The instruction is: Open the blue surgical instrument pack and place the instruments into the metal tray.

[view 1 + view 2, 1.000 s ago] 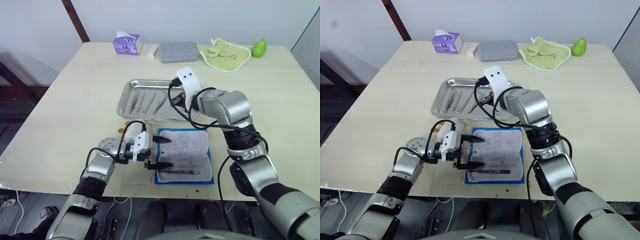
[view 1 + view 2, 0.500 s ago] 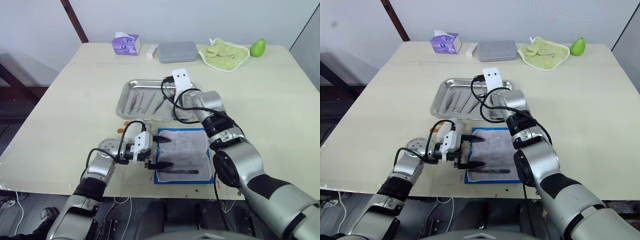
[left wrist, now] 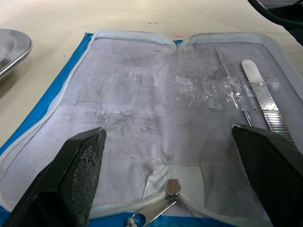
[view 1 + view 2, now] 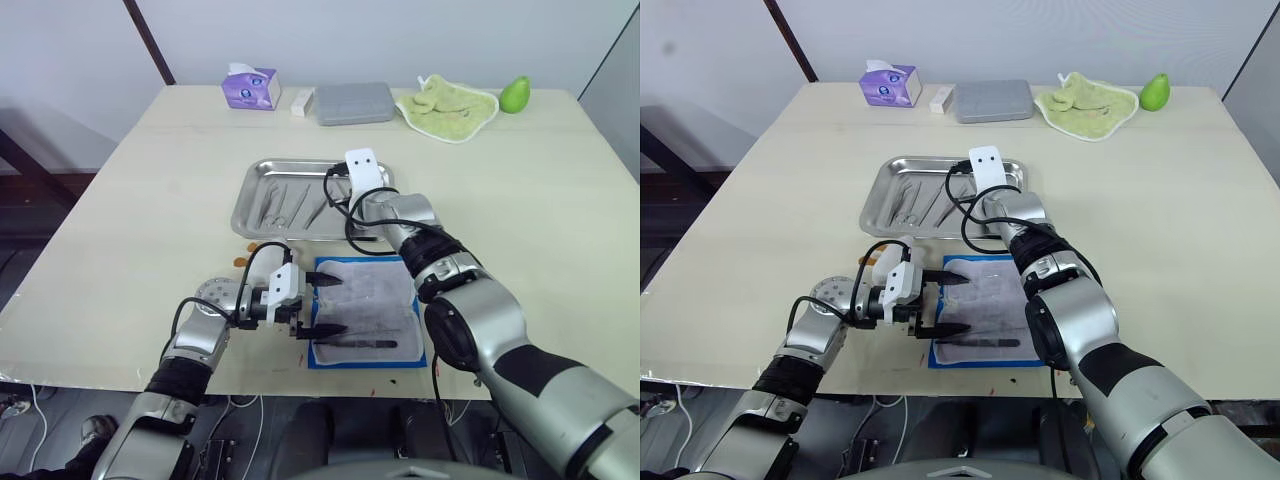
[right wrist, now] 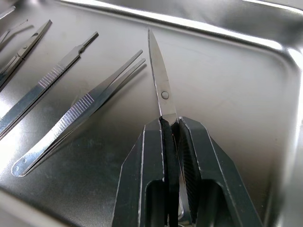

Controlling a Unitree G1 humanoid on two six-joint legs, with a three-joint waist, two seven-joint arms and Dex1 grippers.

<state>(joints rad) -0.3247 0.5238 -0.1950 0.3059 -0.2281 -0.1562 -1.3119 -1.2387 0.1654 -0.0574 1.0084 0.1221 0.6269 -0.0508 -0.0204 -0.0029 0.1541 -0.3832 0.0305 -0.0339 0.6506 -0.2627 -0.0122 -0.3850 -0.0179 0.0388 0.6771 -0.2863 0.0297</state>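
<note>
Right wrist view is showing the right gripper [image 5: 171, 124] with its two black fingers pinched together on a slender pair of grey metal scissors [image 5: 159, 81], the closed blades pointing away from the fingers over the floor of the shallow shiny stainless-steel tray [image 5: 227, 71]. Beside the scissors in that frame, ribbed steel tweezers [image 5: 75, 116] and a flat-handled steel tool [image 5: 45, 85] are lying on the tray floor, with further thin tools at the upper left corner. From the left eye view, the tray [image 4: 250, 205] is sitting a little above the centre of the frame on the pale beige table [image 4: 560, 200], and the right arm is reaching in over its right end. Just below the tray, the bright-blue fabric instrument pack [image 4: 363, 312] is lying unzipped and flat — its grey-white lining facing up — in the lower middle of the frame. The left gripper [image 4: 322, 304] is resting at the pack's left edge with its fingers spread wide apart, holding nothing. Left wrist view is showing two instruments remaining on the lining: a thin steel probe [image 3: 234, 90] and flat ribbed steel forceps [image 3: 262, 97], side by side at the right of the frame — the zip pull [image 3: 173, 187] sits at the bottom centre.
</note>
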